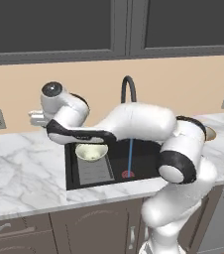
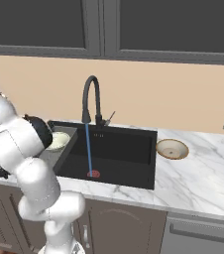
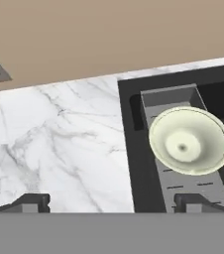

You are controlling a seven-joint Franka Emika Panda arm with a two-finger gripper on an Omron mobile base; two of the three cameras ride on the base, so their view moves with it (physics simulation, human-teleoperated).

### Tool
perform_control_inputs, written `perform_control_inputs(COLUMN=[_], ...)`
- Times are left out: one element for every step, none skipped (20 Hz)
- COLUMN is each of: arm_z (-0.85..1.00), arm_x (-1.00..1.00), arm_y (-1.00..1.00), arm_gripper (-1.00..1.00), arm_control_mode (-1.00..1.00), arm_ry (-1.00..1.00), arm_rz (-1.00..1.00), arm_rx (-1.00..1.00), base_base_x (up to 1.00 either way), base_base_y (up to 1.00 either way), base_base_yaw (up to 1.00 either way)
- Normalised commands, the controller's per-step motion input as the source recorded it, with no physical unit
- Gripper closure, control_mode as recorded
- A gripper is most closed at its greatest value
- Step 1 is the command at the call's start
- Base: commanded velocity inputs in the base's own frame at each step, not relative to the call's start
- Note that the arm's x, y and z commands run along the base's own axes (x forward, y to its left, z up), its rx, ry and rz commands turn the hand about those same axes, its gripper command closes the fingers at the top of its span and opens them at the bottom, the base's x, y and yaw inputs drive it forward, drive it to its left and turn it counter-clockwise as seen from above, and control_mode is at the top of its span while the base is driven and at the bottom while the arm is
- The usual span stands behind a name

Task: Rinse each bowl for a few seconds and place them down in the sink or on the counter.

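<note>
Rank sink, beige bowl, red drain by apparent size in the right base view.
1. sink, by far the largest
2. beige bowl on the counter
3. red drain, smallest; it lies lower in the basin, but the gap looks clear

The surface [image 1: 25, 163] is white marble with grey veins. The sink [image 2: 134, 144] is black, with a grey ribbed rack [image 3: 193, 191] and a red drain [image 2: 93, 174]. One bowl [image 3: 189, 141] is pale cream-green, the other bowl [image 2: 172, 148] beige with a brownish rim. The water stream [image 2: 88, 149] is blue.

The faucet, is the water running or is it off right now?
Running. A thin blue stream falls from the spout of the black faucet straight down into the sink, landing at the red drain.
</note>
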Motion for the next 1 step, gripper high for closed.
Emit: perform_control_inputs(arm_z=[0.50], arm_x=[-0.67], arm_y=[-0.38], arm_gripper=[-1.00], arm_control_mode=[-1.00], arm_ry=[0.00], arm_rz=[0.12], arm_rx=[0.15], base_base_x=[0.00], base_base_y=[0.00], base_base_yaw=[0.00])
